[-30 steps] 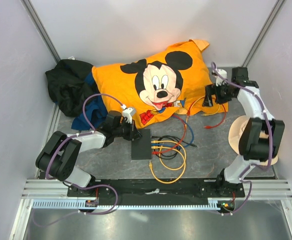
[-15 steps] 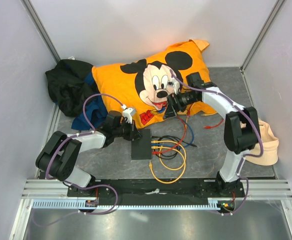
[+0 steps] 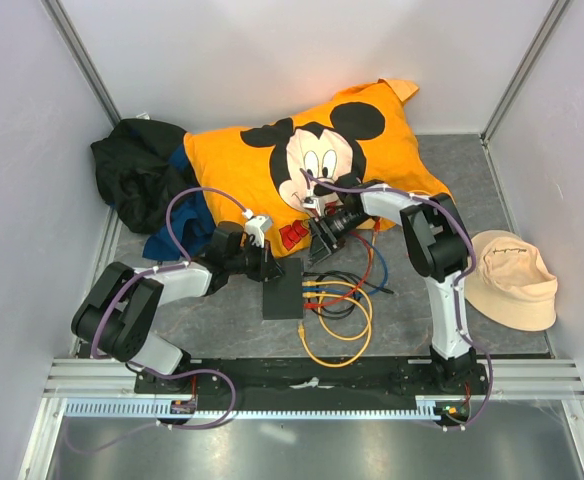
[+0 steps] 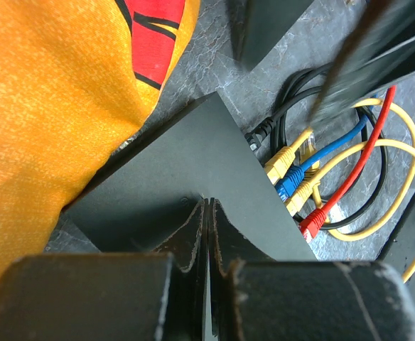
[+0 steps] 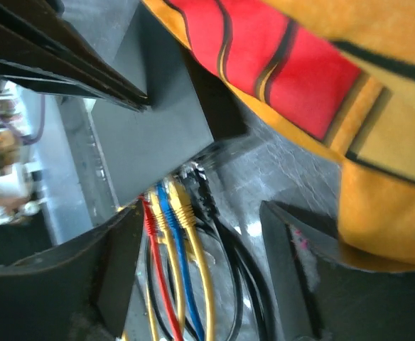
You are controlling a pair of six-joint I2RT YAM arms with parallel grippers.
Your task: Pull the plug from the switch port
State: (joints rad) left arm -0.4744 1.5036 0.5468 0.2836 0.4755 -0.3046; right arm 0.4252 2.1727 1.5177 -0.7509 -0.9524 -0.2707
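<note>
Top external view: the switch [image 3: 282, 294] lies on the tabletop [image 3: 502, 190] beside an orange cushion [image 3: 372, 150]. Left fingers [image 4: 190, 238], shut and empty, rest on it; right fingers [image 5: 303, 284] hang open just behind its plugs [image 5: 166, 206].

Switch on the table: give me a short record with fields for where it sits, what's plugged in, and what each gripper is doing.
switch: flat on the table, in front of the orange Mickey Mouse cloth
plugs: black, yellow, blue, yellow, red, in a row along the edge facing the right arm; all look plugged in
left gripper: shut, tips on the switch's top
right gripper: open, plugs ahead of its fingers, none gripped
task state: no plug pulled yet
</note>
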